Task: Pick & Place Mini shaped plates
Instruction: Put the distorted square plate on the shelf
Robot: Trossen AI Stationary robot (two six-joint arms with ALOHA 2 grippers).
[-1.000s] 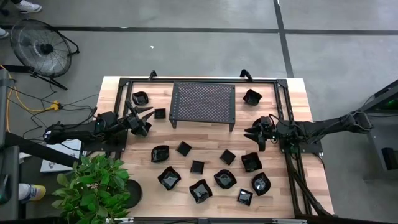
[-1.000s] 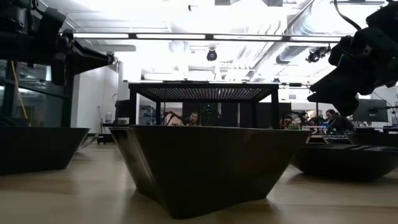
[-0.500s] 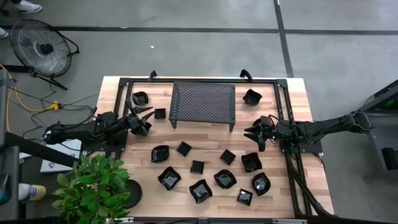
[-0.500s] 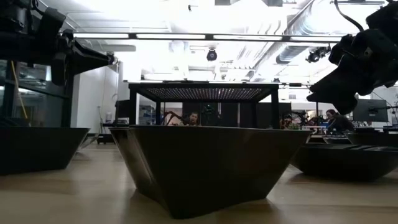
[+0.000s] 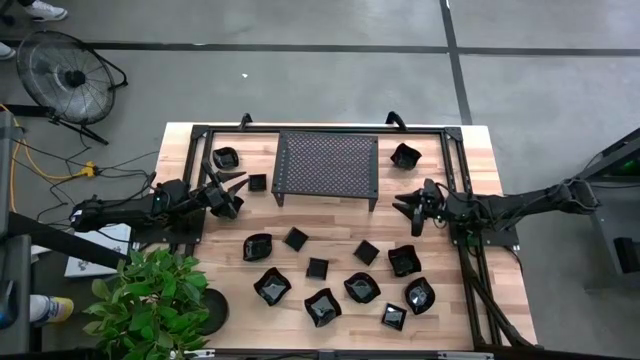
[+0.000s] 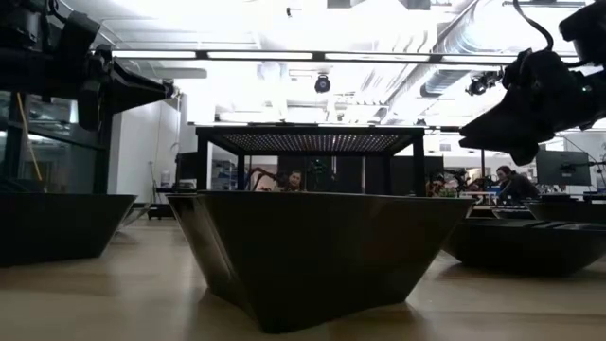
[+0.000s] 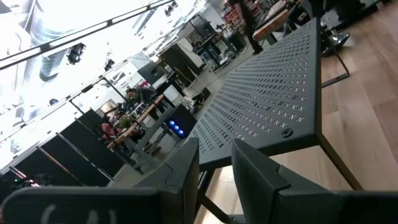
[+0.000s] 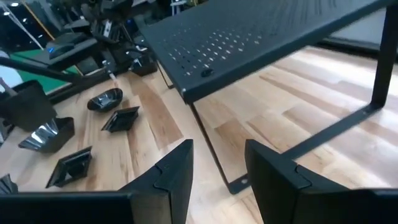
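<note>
Background people (image 6: 500,182) — too small, blurred

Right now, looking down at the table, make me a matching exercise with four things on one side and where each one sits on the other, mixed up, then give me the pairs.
Things:
1. mesh rack
2. left gripper
3. right gripper
4. potted plant

Places:
A. near left corner of the table
B. beside the rack's right end, in the air, nothing in it
C. middle of the table's far side
D. beside the rack's left end, next to a small square dish

Pairs: 1-C, 2-D, 3-B, 4-A
</note>
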